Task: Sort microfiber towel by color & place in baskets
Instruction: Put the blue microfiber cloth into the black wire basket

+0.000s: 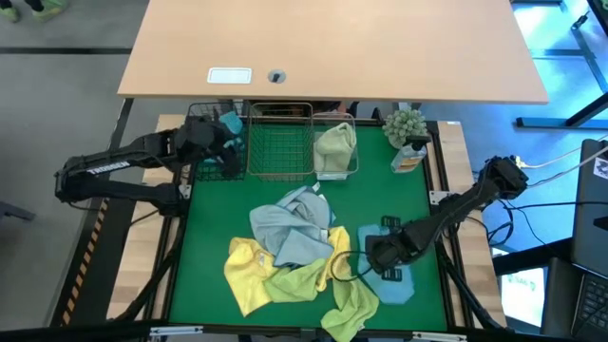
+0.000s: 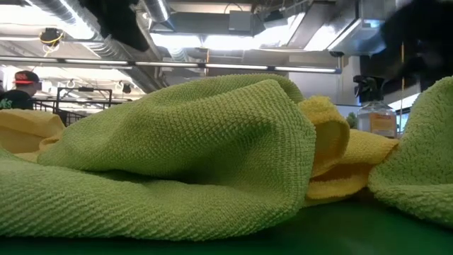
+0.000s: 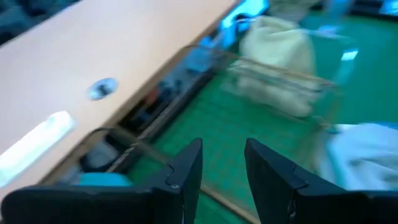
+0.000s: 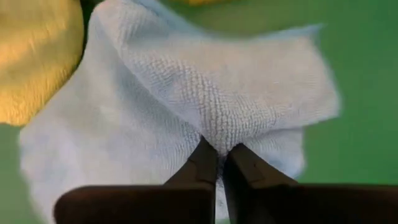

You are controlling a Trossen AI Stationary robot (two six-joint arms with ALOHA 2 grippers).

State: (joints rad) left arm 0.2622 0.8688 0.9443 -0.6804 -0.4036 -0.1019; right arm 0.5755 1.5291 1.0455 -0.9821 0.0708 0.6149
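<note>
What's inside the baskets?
The black basket holds something blue, the silver basket looks bare, and the third basket holds a pale towel. Anything underneath is hidden.

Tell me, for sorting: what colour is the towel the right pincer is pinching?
Light blue. The right pincer grips that towel; right wrist view shows it best.

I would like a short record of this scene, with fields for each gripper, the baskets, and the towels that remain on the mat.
left gripper: open, empty, over the black basket
right gripper: shut, pinching a light blue towel on the green mat
black basket: holds something blue
silver basket: looks empty
clear basket: holds a pale green towel
towel pile: blue-grey, yellow and green towels heaped mid-mat
other: potted plant beside the clear basket
</note>
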